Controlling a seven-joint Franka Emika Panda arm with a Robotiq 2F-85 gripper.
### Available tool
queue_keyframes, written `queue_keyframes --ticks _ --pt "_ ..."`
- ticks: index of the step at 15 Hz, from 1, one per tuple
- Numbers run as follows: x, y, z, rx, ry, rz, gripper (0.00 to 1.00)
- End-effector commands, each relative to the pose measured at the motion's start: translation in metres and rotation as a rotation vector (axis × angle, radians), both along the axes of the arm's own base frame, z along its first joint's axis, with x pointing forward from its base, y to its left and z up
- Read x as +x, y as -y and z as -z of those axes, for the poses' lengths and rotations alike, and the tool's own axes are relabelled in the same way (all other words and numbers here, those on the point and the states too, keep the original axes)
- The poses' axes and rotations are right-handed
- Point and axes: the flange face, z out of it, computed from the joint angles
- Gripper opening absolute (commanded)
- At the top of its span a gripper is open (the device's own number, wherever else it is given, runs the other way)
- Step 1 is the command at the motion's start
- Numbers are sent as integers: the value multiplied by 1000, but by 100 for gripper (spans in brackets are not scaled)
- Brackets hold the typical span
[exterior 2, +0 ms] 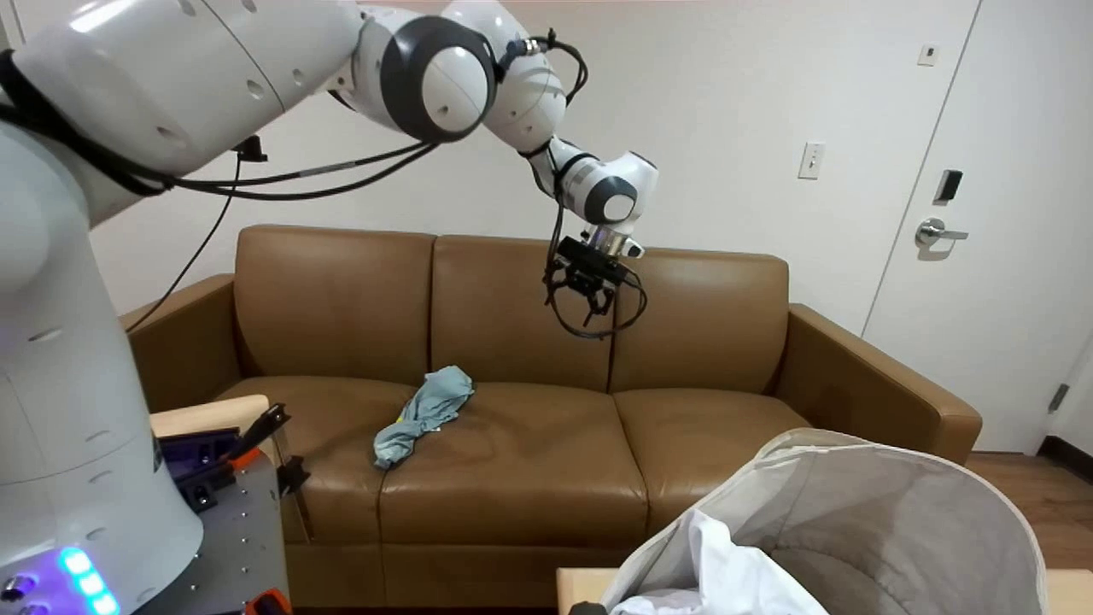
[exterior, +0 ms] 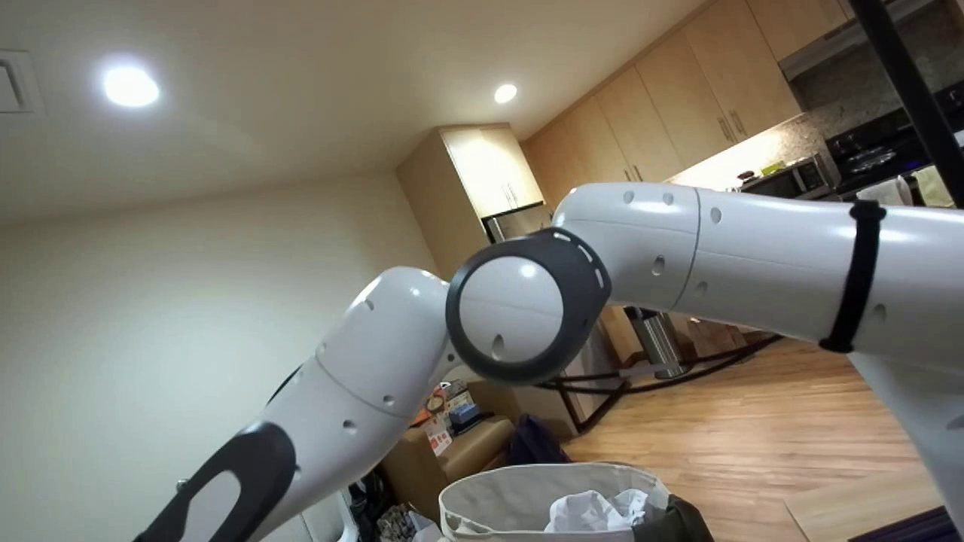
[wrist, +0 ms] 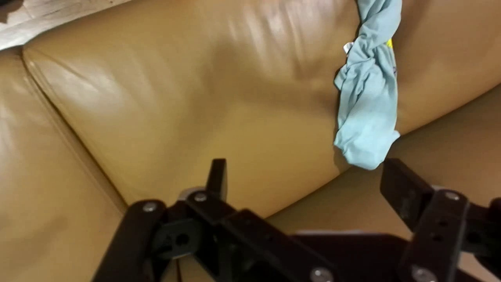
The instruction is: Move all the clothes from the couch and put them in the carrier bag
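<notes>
reaches over a brown couch (exterior 2: 879, 376) with a white robot arm (exterior 2: 452, 90), bent at the elbow and strung with black cables (exterior 2: 295, 196). carries the gripper (wrist: 307, 180) at the arm's end, in the air before the backrest (exterior 2: 521, 299), pointing downward, high above the couch seat (exterior 2: 529, 470). grasps nothing: in the wrist view, stands released, with both fingers (wrist: 405, 192) spread far apart.

shows a pale blue garment (exterior 2: 423, 414) on the couch seat, in an exterior view and in the wrist view alike: twisted lengthwise, rumpled, with one end by the foot of the backrest. bears a small white tag (wrist: 348, 47) along an edge and a bit of yellow along the opposite edge. appears just past one fingertip in the wrist view, yet lies well below the gripper in an exterior view.

has the carrier bag (exterior 2: 931, 512) near the camera in an exterior view, pale grey, wide-mouthed, gaping. contains a crumpled white cloth (exterior 2: 743, 572), visible in both exterior views, gathered toward one side. displays a dark piece (exterior: 674, 523) at the rim in an exterior view; cannot tell whether garment or part of the bag. includes, farther off, a white door (exterior 2: 1025, 290) and pale wood cabinets (exterior: 685, 90).
</notes>
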Motion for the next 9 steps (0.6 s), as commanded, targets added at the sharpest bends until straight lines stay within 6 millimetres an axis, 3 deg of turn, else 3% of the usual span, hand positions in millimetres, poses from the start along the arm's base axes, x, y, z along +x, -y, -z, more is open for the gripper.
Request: queue_keyframes --ticks 1,6,9 --pt "-1 -10 8 5 -23 -47 100" --pt "10 7 10 28 -39 -95 100" --pt "10 -2 14 39 -45 -173 100"
